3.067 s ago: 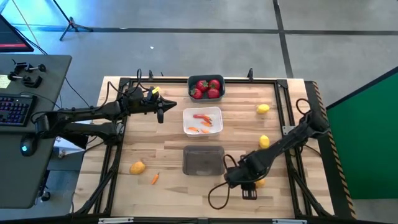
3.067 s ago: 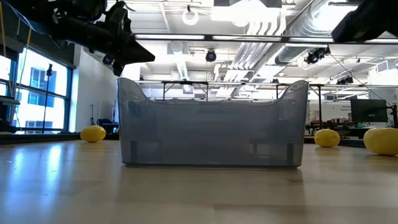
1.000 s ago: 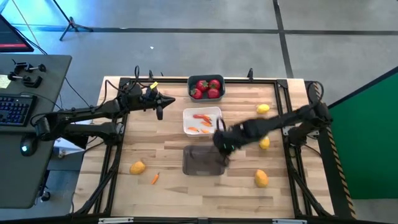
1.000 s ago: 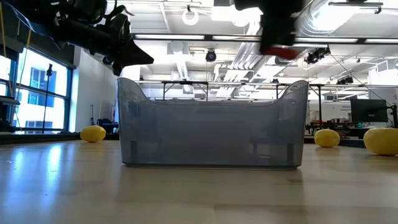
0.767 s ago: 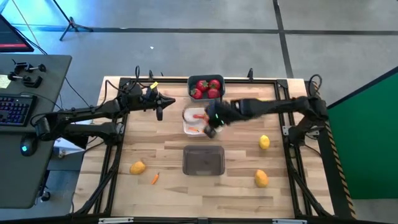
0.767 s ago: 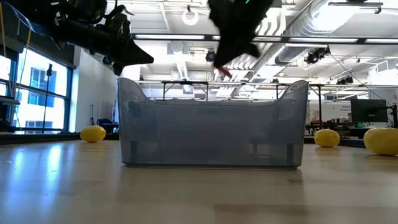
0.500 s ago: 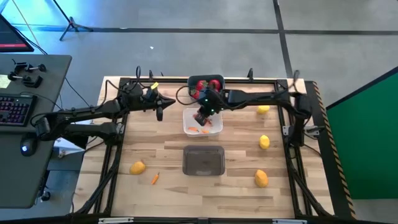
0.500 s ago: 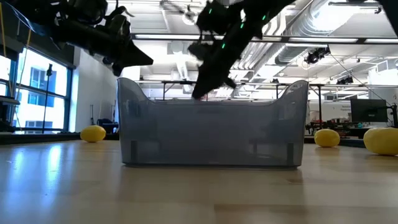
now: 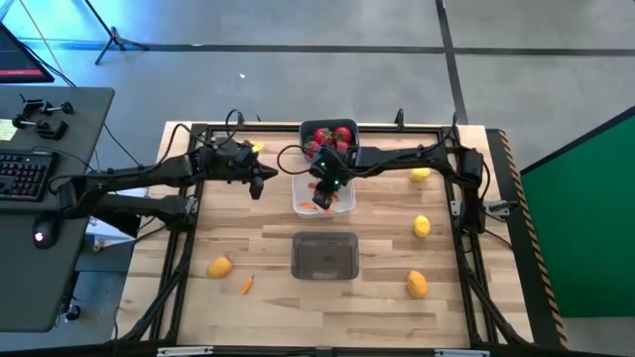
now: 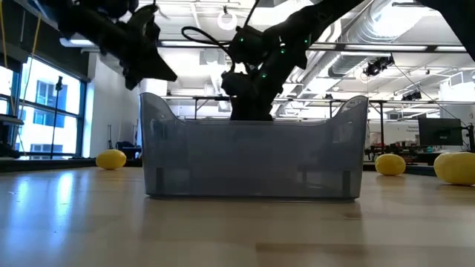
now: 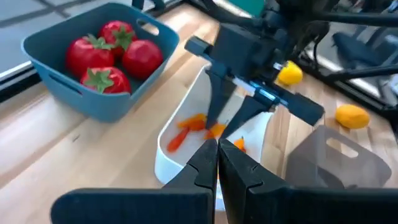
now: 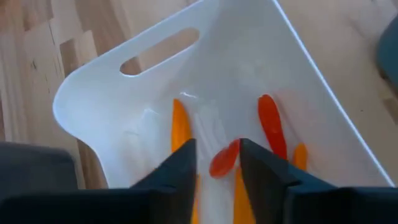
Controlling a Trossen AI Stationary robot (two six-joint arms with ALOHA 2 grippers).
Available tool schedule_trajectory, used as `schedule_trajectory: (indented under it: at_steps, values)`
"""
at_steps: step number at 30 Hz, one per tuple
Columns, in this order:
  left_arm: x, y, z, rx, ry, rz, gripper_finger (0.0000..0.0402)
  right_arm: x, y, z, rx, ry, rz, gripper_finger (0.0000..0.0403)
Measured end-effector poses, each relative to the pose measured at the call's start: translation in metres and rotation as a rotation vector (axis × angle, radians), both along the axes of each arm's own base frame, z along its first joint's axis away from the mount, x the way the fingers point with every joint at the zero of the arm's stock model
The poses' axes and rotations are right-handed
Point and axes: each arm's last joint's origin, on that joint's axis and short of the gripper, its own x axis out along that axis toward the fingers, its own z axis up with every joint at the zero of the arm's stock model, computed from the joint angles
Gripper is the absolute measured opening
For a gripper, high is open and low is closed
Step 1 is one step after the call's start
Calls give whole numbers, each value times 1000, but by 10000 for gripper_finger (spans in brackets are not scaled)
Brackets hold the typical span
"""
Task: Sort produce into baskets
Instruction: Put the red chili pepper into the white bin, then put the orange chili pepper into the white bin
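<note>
A: Right gripper first. Fingers parted a little, pointing down into the white basket. An orange-red carrot piece shows in the gap between them; I cannot tell if they touch it.

B: Noted. More carrot pieces lie on the white basket's floor around that one. Left gripper?

A: Fingers pressed together, nothing between them. It hovers off the white basket's left side, above bare table.

B: The other baskets, taken from the white one?

A: Blue-grey basket just behind it, holding red strawberries. Translucent grey basket in front of it, nearer the table's front edge.

B: Loose produce?

A: Three lemons to the white basket's right, well apart from it. One lemon front-left of it, with a small carrot just beside that lemon.
</note>
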Motion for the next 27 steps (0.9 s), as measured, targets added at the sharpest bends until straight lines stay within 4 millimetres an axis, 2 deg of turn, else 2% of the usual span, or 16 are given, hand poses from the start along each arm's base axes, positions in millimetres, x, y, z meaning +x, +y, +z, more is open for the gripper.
schedule_trajectory:
  at_steps: [4, 7, 10, 15, 16, 19, 27]
  values:
    - [1, -15, 16, -41, 102, 10, 0, -2, -2, 5, -22, 35, 47, 160]
    - [1, -31, 29, -87, 161, 9, 0, -5, -1, 8, -66, 60, 132, 164]
    - [2, -47, 40, -132, 165, 17, 0, -10, -1, 19, -95, 15, 193, 127]
    - [7, -74, 46, -184, 144, 46, 0, -28, -10, 40, -174, -135, 180, 18]
    - [8, -78, 44, -192, 151, 48, 0, -33, -12, 43, -191, -174, 168, 10]
    - [14, -93, 37, -230, 201, 45, 0, -55, -18, 54, -211, -270, 99, 20]
    - [38, -134, 23, -380, 419, 42, 0, -123, -18, 71, -245, -325, -4, 4]
